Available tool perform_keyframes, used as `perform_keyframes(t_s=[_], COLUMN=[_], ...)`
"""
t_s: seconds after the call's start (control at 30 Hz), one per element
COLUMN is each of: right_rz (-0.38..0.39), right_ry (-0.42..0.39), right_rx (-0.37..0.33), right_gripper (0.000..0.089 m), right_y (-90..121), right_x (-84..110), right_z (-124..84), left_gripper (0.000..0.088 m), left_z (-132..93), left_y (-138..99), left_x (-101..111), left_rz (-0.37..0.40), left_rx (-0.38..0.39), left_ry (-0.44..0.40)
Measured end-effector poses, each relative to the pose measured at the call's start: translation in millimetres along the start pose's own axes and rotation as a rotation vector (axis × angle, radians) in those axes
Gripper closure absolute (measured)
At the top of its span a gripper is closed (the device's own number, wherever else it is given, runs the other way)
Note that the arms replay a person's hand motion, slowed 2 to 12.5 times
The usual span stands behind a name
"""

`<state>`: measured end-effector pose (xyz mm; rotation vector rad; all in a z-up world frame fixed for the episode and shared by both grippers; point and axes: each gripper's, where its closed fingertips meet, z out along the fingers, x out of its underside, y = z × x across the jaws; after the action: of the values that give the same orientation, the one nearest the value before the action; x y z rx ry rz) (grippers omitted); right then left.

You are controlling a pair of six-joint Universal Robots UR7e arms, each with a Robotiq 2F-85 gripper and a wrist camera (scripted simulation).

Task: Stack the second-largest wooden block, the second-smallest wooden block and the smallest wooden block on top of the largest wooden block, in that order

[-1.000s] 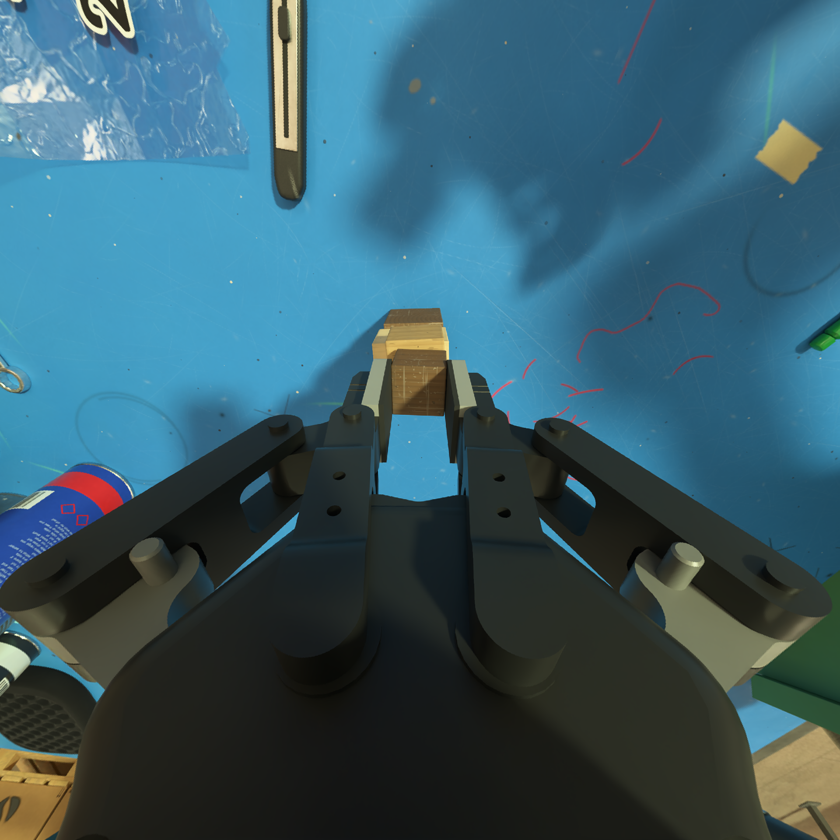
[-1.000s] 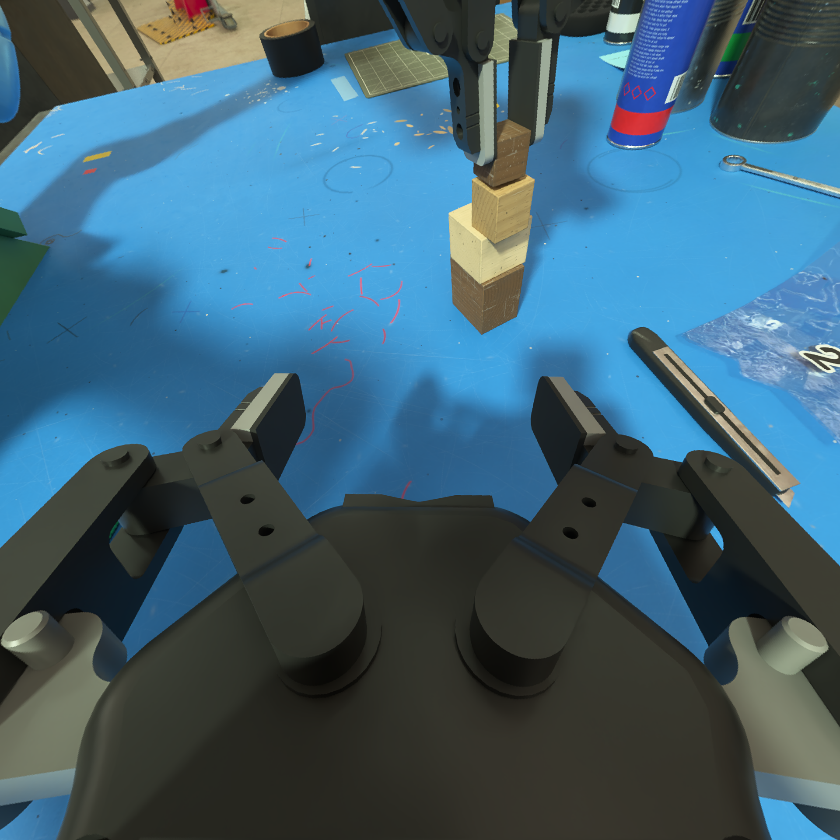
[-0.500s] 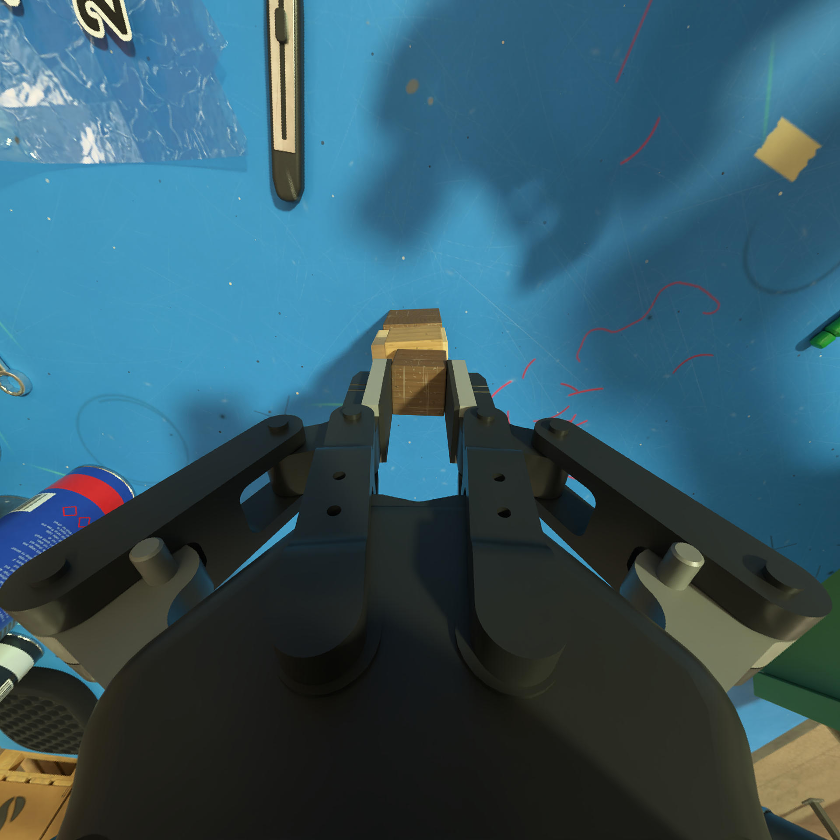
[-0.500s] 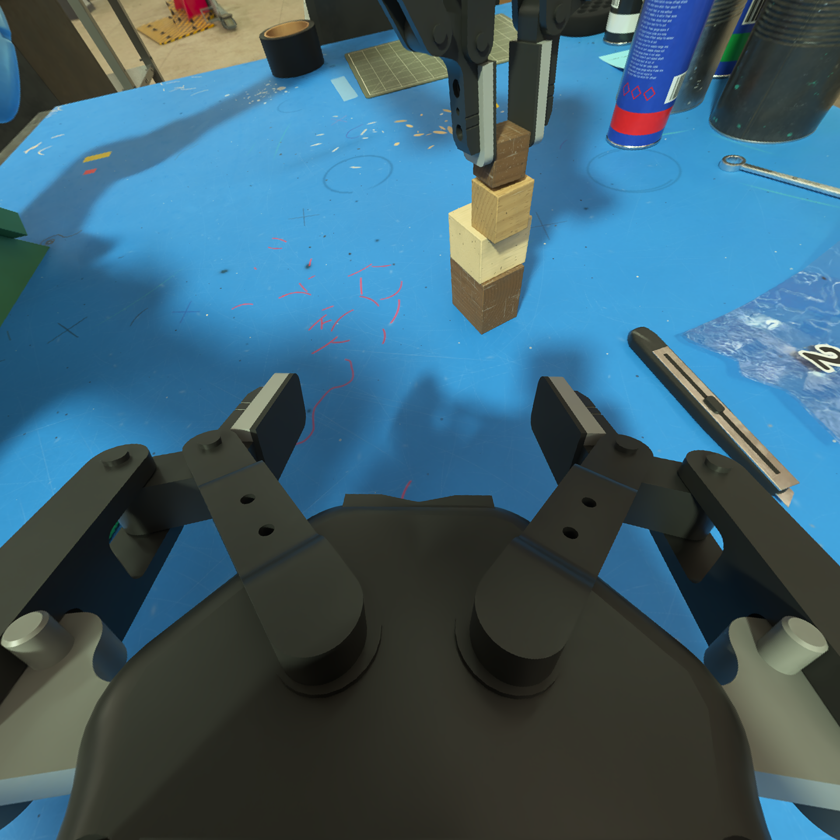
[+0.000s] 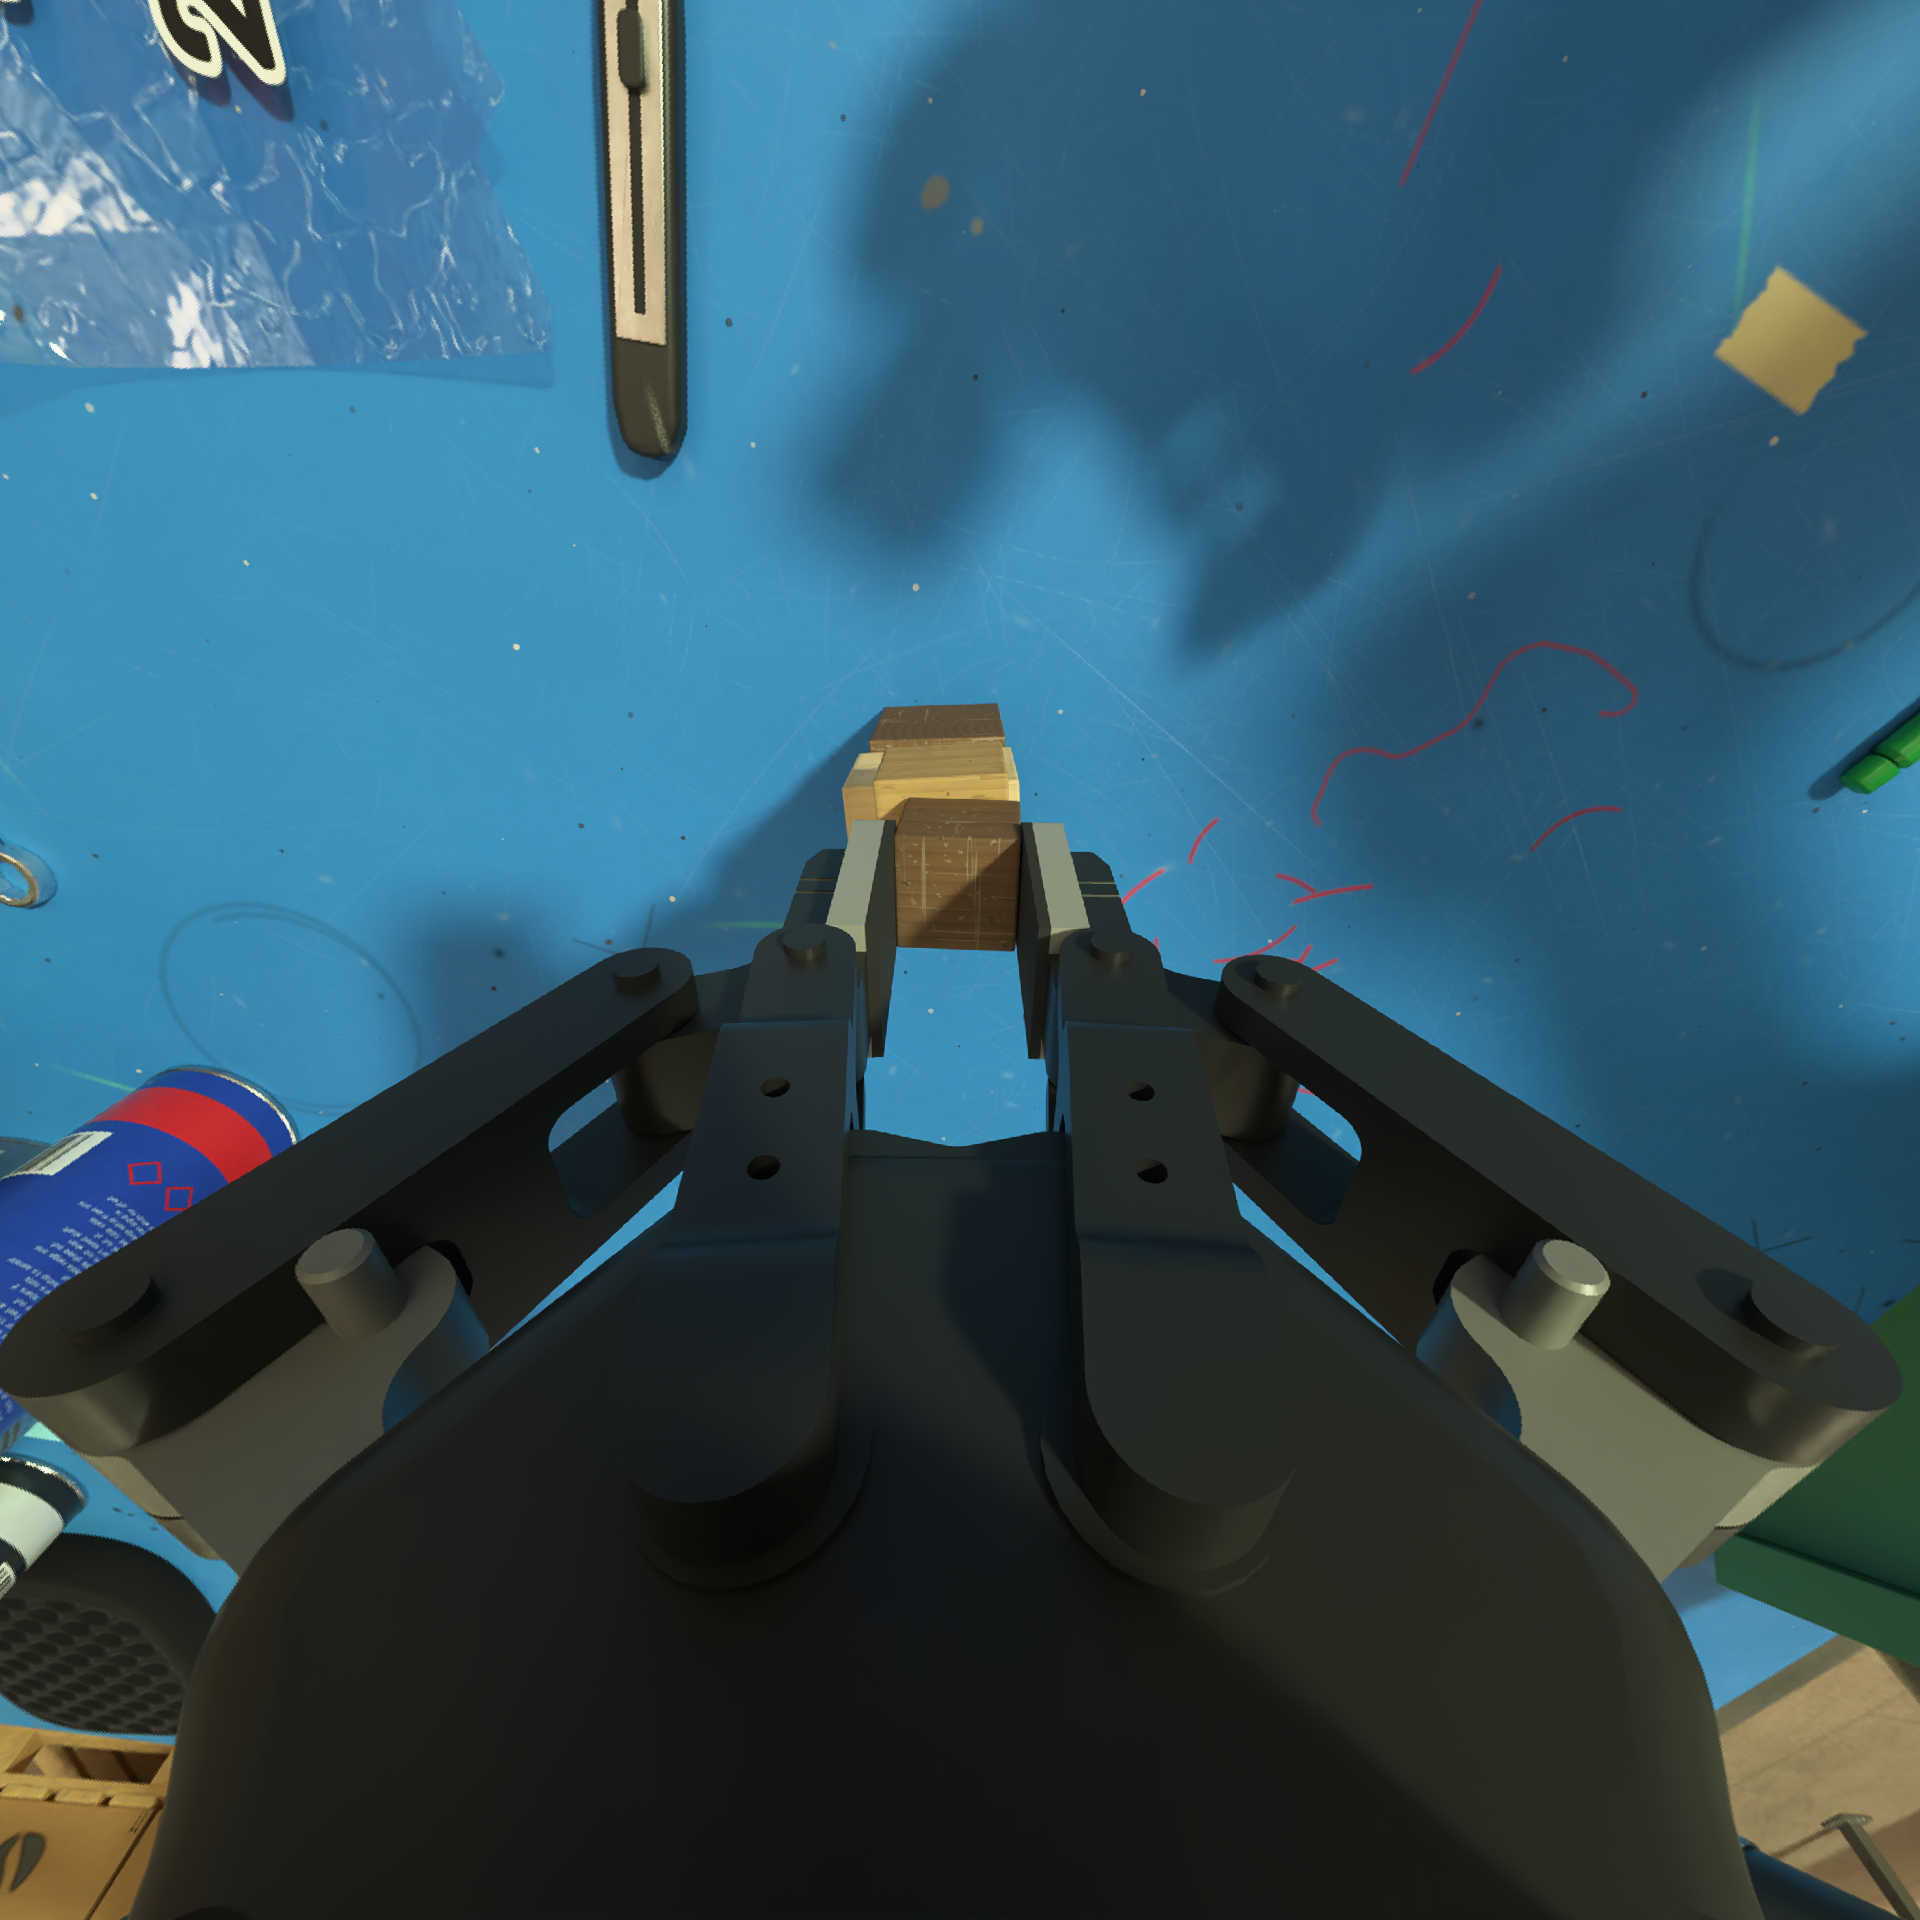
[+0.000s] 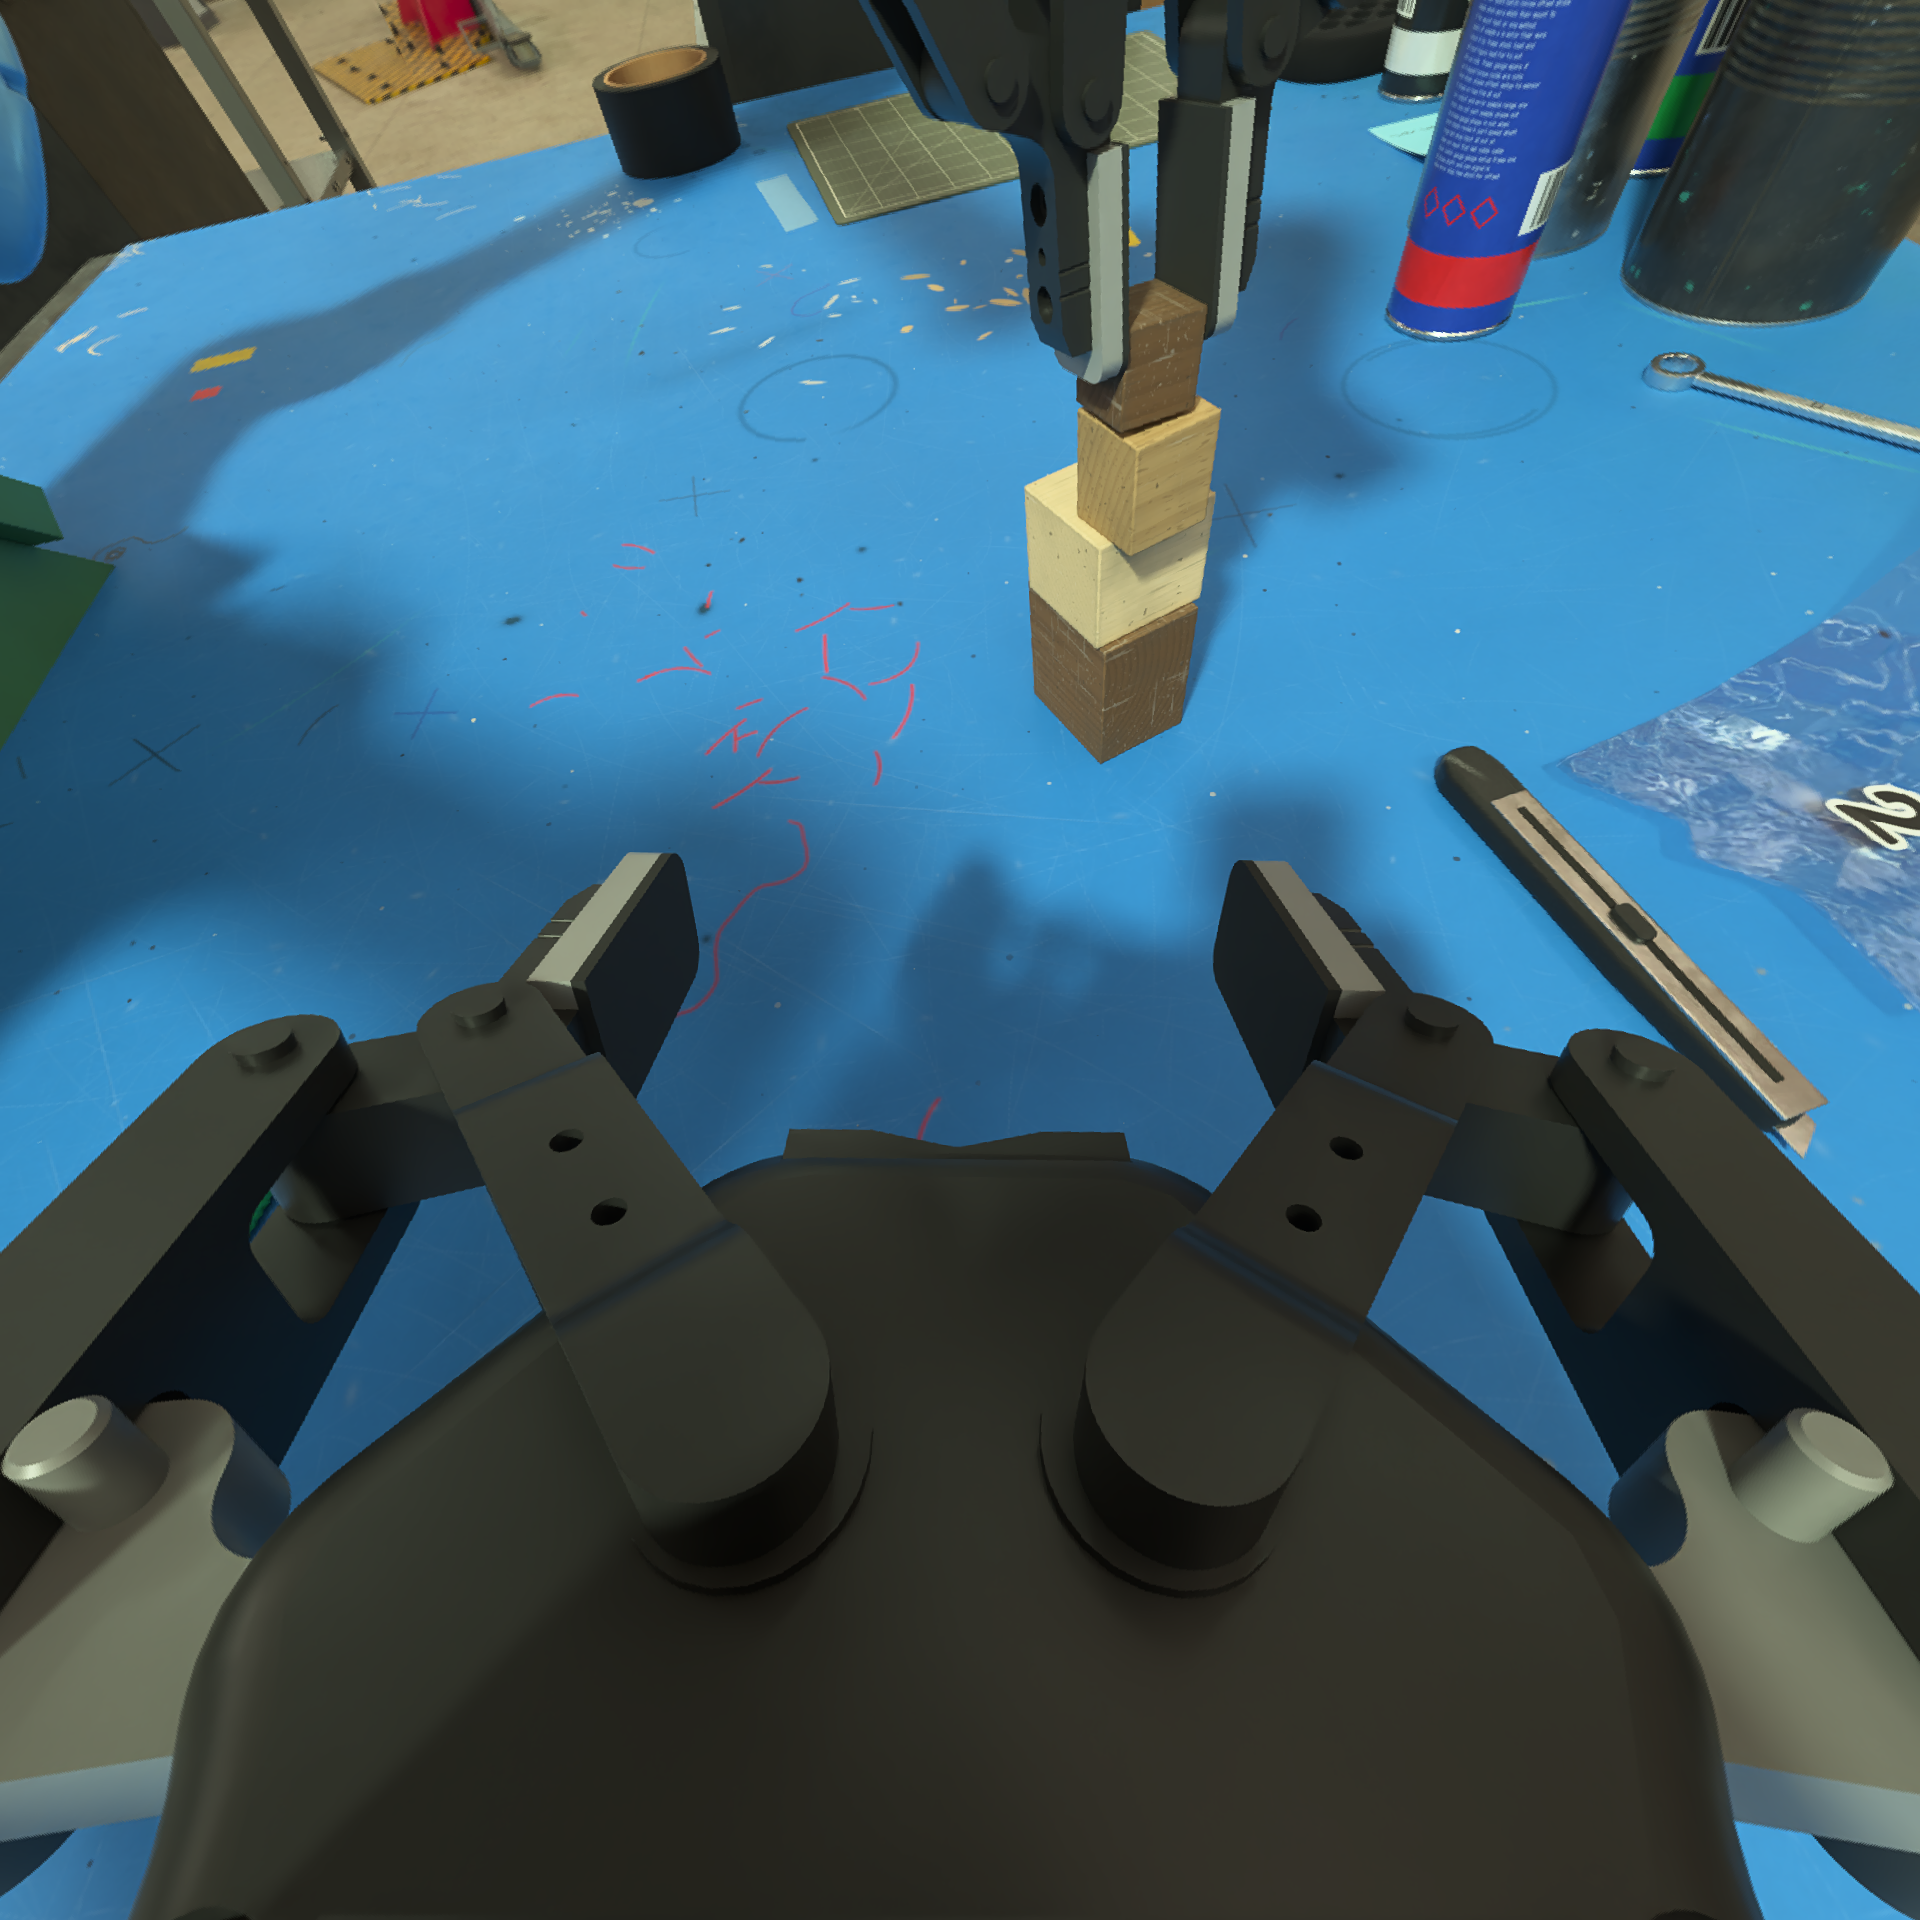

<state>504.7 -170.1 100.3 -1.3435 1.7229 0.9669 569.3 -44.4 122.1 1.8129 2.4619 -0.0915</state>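
Four wooden blocks stand in a stack on the blue table. The largest dark block point(image 6: 1112, 686) is at the bottom, with the pale second-largest block point(image 6: 1101, 582) and then the tan second-smallest block point(image 6: 1143, 478) on it. My left gripper point(image 6: 1155, 338) points down and is shut on the smallest dark block point(image 6: 1153, 358), which sits on the tan block. In the left wrist view the left gripper point(image 5: 956, 836) holds that block point(image 5: 956, 883) over the tan block point(image 5: 945, 779) and the largest block point(image 5: 940, 727). My right gripper point(image 6: 951, 894) is open and empty, in front of the stack.
A utility knife point(image 6: 1621, 925) and a plastic bag point(image 6: 1787, 790) lie right of the stack. A spray can point(image 6: 1475, 177), a dark can point(image 6: 1787, 156) and a wrench point(image 6: 1766, 400) are at the back right. A tape roll point(image 6: 665, 109) stands at the back, and a green box point(image 6: 31, 613) sits far left.
The left wrist view has shifted very slightly. The left gripper still holds the smallest block on top of the stack. The right gripper has not moved.
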Motion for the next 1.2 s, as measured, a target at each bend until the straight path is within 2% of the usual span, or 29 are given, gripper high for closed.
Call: perform_keyframes(t_s=[0.47,0.53,0.73,0.97,1.2], right_rz=[-0.002,-0.003,-0.003,-0.003,-0.003], right_ry=[0.001,0.000,0.000,0.001,0.002], right_rx=[-0.002,-0.002,-0.004,-0.004,-0.003], right_gripper=[0.0039,0.0039,0.0039,0.0039,0.0039], right_y=[0.7,0.8,1.2,1.2,1.0], right_x=[0.1,0.0,-0.2,0.2,0.4], right_z=[0.4,0.5,0.5,0.7,0.6], left_gripper=[0.0673,0.0589,0.0448,0.0425,0.0348], left_z=[0.2,0.2,0.2,-0.4,-2.7], left_y=[1.6,1.5,2.2,1.5,0.7], left_x=[1.3,1.3,1.2,0.2,0.1], left_rz=[0.001,0.001,-0.001,-0.001,-0.005], left_rx=[-0.002,-0.001,-0.002,0.002,0.004], left_ry=[0.000,-0.002,-0.006,-0.016,-0.024])
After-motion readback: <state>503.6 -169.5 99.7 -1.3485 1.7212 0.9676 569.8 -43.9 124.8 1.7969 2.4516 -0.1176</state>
